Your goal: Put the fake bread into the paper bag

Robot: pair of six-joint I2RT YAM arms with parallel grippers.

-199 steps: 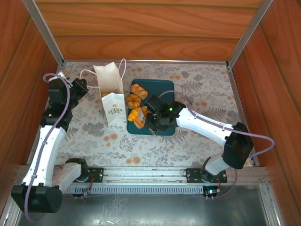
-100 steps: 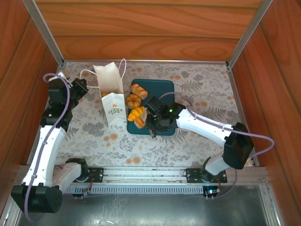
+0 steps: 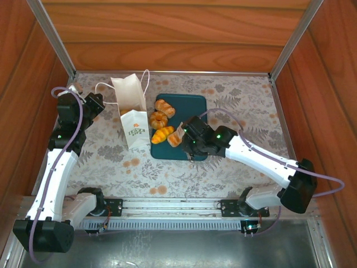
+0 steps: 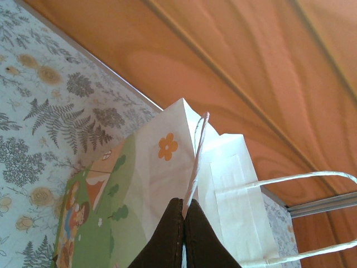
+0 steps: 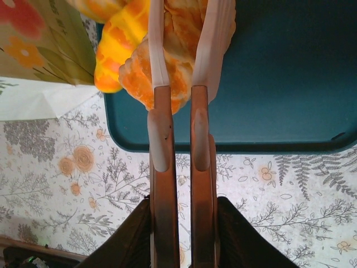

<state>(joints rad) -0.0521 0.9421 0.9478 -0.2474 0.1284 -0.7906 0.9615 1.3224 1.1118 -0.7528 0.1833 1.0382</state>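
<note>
Judging by how things lie, the task is taken to be at an early or middle stage: four pieces of fake bread (image 3: 158,119) are seen on or over the teal tray (image 3: 192,103), which lies near the middle of the bench (image 3: 245,95), towards its far edge. None of the four has been put into the paper bag (image 3: 129,106). The bag stands upright just beside the tray's left edge, its mouth open upward. Something is already inside, it seems, as an orange, bread-like thing shows in the mouth. The left tool (image 4: 184,204) is clamped shut on the bag at its cord handle (image 4: 197,148), near the rim, so the bag appears to be steadied for loading. The right tool (image 3: 182,137) is at the near left part of the tray and is closed narrowly on one golden piece (image 5: 136,78), which is pinched between the pale fingers (image 5: 158,56). Whether that piece has been raised off the tray cannot be told. An orange croissant (image 5: 120,39) lies just beside it, on the bag's side. What is left, as judged here, is for the gripped piece to be carried leftward over the open mouth and dropped in, and for the three others on the tray to be taken the same way.
</note>
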